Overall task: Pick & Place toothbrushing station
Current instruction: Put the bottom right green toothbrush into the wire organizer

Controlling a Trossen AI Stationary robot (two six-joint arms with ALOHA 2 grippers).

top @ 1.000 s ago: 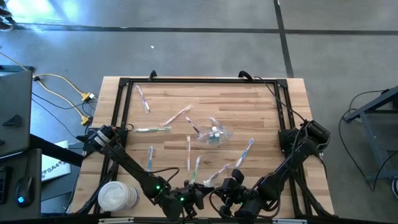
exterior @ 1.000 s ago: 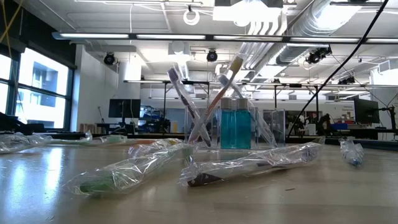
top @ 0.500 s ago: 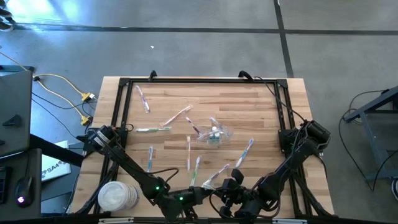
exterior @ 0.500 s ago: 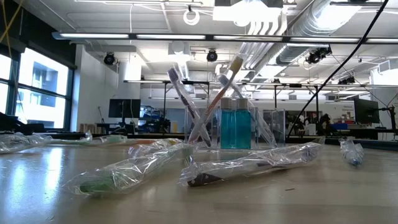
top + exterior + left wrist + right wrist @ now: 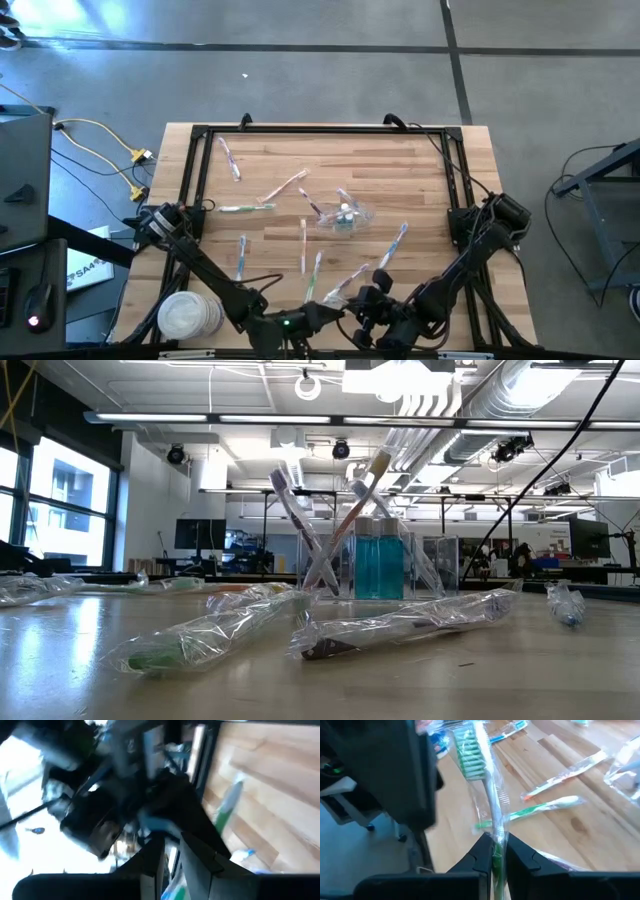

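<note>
My right gripper (image 5: 495,854) is shut on a green-bristled toothbrush (image 5: 479,775) in a clear wrapper, above the table's near edge (image 5: 365,300). My left gripper (image 5: 322,314) hovers just to its left and shows as a dark mass (image 5: 380,770) beside the brush's head. More wrapped toothbrushes (image 5: 392,245) lie flat over the wooden table. A small transparent container (image 5: 345,215) stands at mid-table with upright brushes and blue tubes (image 5: 375,565) in it. My right gripper pinches the wrapped toothbrush's handle (image 5: 496,837) between its two fingers, plastic wrapper and all. The fingers run along the handle, slanting down toward the far left. The brush is lifted clear of the table, its bristled head (image 5: 468,752) sticking out beyond the fingertips.
A black metal frame (image 5: 300,130) runs round the tabletop. A stack of white lids or plates (image 5: 188,315) sits at the near left corner. Two wrapped brushes (image 5: 400,625) lie close to the low camera. Bare wood shows at the far right (image 5: 420,170).
My left gripper has rolled about its own axis and risen a little. My right gripper and the toothbrush in it have kept still.
</note>
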